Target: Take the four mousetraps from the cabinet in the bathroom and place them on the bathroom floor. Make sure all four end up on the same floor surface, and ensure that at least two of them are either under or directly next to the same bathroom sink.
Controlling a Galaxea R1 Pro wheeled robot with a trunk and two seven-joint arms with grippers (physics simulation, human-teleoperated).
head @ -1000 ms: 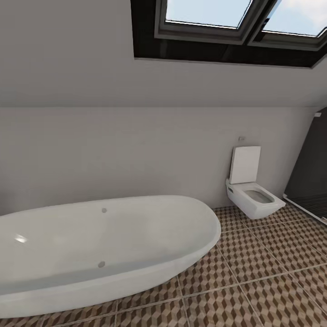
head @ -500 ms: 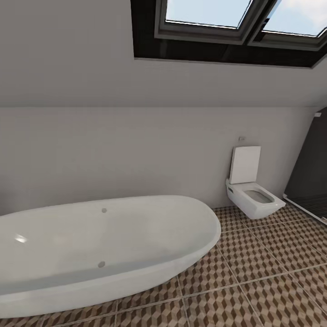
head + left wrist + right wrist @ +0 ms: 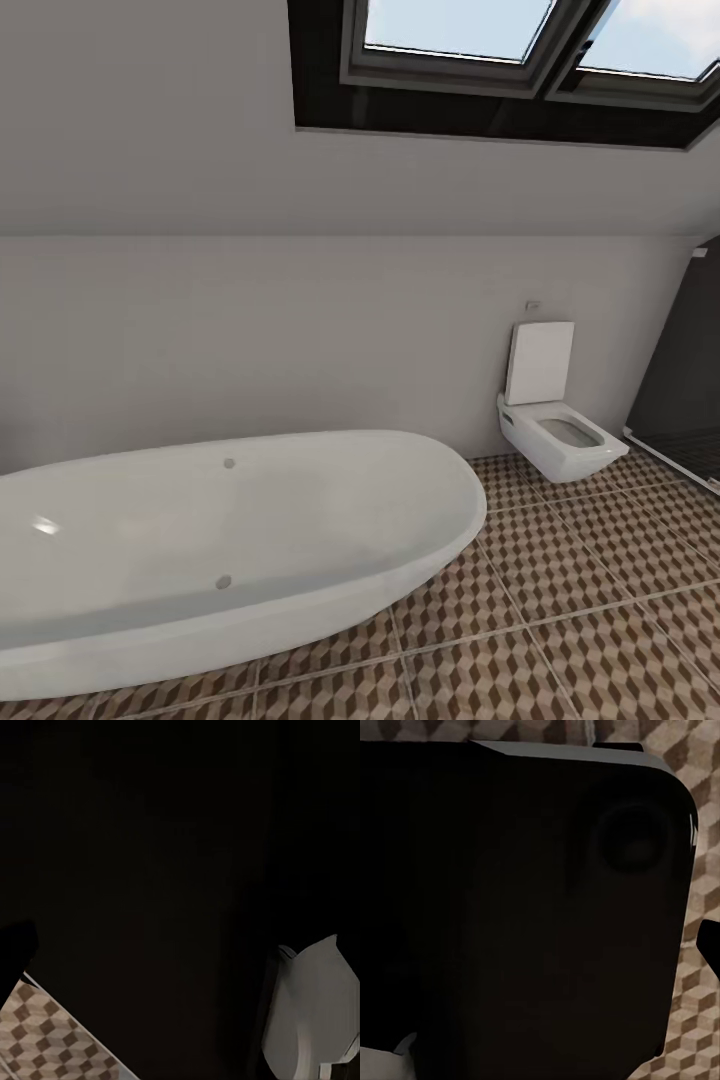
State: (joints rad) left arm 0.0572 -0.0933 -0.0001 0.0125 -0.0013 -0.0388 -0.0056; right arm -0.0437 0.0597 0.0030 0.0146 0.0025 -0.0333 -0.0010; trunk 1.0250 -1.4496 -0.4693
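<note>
You're facing the wrong part of the room for this task: the head camera looks at one oval white bathtub (image 3: 230, 550) and one white square toilet (image 3: 555, 420) on the far wall, the tub standing on the bathroom floor (image 3: 590, 620) and the toilet hung above it, with two skylight panes (image 3: 460, 30) overhead and a dark shower corner (image 3: 690, 400) at the edge. Neither the tub nor the toilet is the sink, so count zero sinks, zero cabinets and zero mousetraps in front of you; you probably still have to turn or drive to find the cabinet.

Both arms seem tucked close to the robot's body, which would explain why each wrist camera stares into a dark panel. Past the dark housing (image 3: 532, 915) in the right wrist view you get strips of cube-pattern tile (image 3: 701, 1020), so that tool likely hangs low over the floor. The left wrist view gives a wedge of the same tile (image 3: 45, 1042) and a pale curved shape (image 3: 307, 1012), maybe robot shell, too dim to name.

I cannot tell whether either tool is apart or together, and nothing suggests either carries a trap.
</note>
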